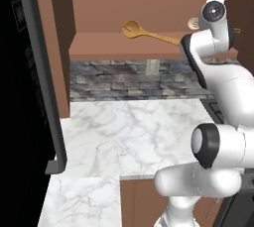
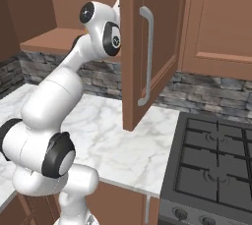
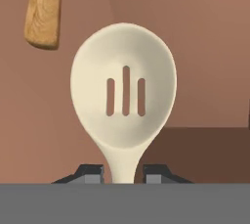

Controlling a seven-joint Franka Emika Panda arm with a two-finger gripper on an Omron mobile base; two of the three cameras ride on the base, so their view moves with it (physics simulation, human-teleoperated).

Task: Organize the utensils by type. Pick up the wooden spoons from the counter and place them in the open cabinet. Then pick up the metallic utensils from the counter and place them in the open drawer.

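From the left base view, the white arm reaches up into the open brown wooden wall cabinet [image 1: 99,46], whose bare shelf already carries the golden-brown wooden spoon with its round bowl and long thin handle [image 1: 141,32]. Just past the wrist, a sliver of the pale cream spoon bowl [image 1: 193,22] peeks out over the shelf. The white marble-veined counter [image 1: 134,132] lies below, well apart from the hand.

From the right base view, the arm's upper joints sit tight against the edge of the swung-out brown cabinet door with its silver bar handle [image 2: 146,54]. Any withdrawal, I judge, should come straight back out so the wrist does not clip that door.

In the hand view, the gripper [image 3: 125,174] is closed on the neck of the cream slotted spoon, the two dark fingertips [image 3: 90,173] pressing each side of it, the bowl standing up against the cabinet's inner wall. The end of the golden-brown spoon [image 3: 44,10] lies beside it, apart. The step in hand looks like setting this spoon down: lower it until it rests on the shelf, release it clear of the other spoon, and only then retreat.
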